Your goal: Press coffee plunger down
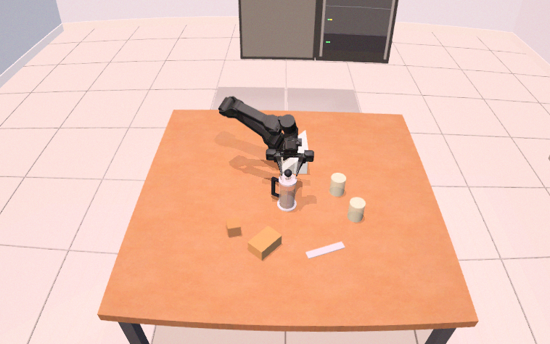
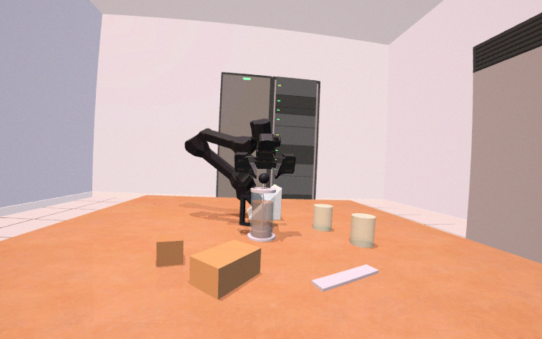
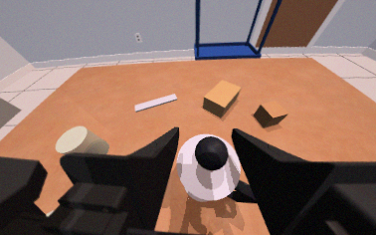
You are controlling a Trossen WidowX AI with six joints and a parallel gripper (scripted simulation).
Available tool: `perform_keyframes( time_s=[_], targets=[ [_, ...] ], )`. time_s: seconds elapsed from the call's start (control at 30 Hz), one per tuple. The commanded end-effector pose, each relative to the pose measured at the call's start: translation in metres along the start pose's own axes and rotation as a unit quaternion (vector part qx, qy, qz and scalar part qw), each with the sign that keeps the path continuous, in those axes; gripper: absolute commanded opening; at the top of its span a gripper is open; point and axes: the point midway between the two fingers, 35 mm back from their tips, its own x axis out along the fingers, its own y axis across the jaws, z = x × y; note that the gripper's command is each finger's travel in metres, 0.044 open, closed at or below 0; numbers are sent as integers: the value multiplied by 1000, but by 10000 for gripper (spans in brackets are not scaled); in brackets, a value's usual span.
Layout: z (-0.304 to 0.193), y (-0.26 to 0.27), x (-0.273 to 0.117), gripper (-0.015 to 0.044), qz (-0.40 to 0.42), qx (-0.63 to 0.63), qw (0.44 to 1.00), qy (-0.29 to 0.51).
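Observation:
The coffee press [image 1: 286, 197] [image 2: 261, 221] [image 3: 191, 180] stands upright on the table, with a clear body, a white lid and base, and a black handle. Its black plunger knob [image 1: 287, 173] [image 2: 263, 178] [image 3: 211, 153] stands a little above the lid, with a short piece of rod showing under it. My gripper [image 1: 289, 173] [image 2: 266, 175] [image 3: 205, 131] is open, its fingers spread to either side of the knob. In the wrist view there is a gap between each fingertip and the knob.
Two cream cylinders [image 1: 337, 184] [image 1: 356, 210] [image 2: 322, 217] [image 2: 362, 230] stand right of the press in the top and exterior views. A large orange block [image 1: 264, 242] [image 3: 222, 98], a small block [image 1: 234, 227] [image 3: 271, 115] and a flat white bar [image 1: 325, 250] [image 3: 155, 103] lie nearer the front edge. A white object [image 2: 277, 204] stands behind the press.

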Motion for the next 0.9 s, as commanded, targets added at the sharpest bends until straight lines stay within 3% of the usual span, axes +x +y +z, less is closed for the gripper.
perform_keyframes(
  time_s=[0.0, 0.1, 0.33, 0.6, 0.87],
  targets=[
    [0, 0, 0, 361, 2, 0, 1000, 0],
    [0, 0, 0, 439, 2, 0, 1000, 0],
    [12, 3, -7, 440, 4, -1, 1000, 4],
    [60, -3, -49, 440, 3, -10, 1000, 8],
    [60, -3, -50, 440, 3, -10, 1000, 7]
  ],
)
